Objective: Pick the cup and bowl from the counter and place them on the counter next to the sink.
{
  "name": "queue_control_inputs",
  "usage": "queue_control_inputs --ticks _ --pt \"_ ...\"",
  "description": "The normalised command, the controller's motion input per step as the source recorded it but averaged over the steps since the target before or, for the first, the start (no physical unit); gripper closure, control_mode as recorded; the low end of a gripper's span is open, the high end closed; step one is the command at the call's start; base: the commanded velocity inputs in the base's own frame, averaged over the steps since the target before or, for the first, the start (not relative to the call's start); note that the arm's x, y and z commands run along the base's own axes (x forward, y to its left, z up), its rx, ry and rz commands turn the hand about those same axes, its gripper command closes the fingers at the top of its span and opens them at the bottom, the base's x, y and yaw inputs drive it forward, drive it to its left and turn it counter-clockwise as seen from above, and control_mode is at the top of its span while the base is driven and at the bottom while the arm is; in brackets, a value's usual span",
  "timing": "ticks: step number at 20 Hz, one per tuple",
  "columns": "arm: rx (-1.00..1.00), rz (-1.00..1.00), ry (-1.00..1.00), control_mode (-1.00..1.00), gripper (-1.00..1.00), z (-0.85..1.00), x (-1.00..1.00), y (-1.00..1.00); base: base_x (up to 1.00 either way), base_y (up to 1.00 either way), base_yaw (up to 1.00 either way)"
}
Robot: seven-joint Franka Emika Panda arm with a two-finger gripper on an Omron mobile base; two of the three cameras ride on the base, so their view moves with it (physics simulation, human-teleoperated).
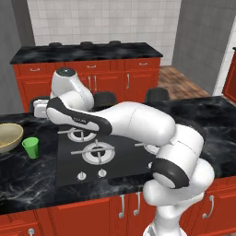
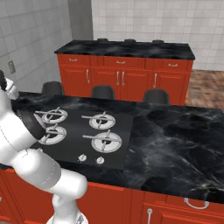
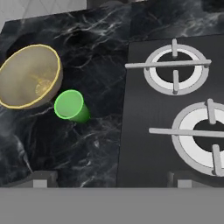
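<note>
Cup (image 1: 31,147) beside bowl (image 1: 9,137), left of stove (image 1: 103,154)

Glossy black counter (image 3: 87,144) below the gripper (image 3: 109,177), bowl (image 3: 28,76) and cup (image 3: 70,106) ahead-left, 4-burner stove plate (image 3: 175,109) right.

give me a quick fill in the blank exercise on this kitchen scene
1. The cup beside the bowl is coloured ____.
2. The stove has ____ burners.
3. The cup stands between the bowl and the ____.
4. The cabinet fronts are coloured ____.

Missing words: green; four; stove; red
</note>
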Motion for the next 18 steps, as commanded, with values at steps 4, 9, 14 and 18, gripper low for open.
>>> queue_control_inputs --ticks 4,9,14,18 --pt "-0.04 0.00 0.00 -1.00 -1.00 -0.25 0.22 0.11 0.00 0.00 0.00" --pt "0.00 0.00 0.05 -1.00 -1.00 -0.40 0.24 0.05 0.00 0.00 0.00" --pt "0.07 0.01 0.06 -1.00 -1.00 -0.51 0.06 0.19 0.00 0.00 0.00" --pt "0.03 0.04 0.03 -1.00 -1.00 -0.30 0.03 0.23 0.00 0.00 0.00"
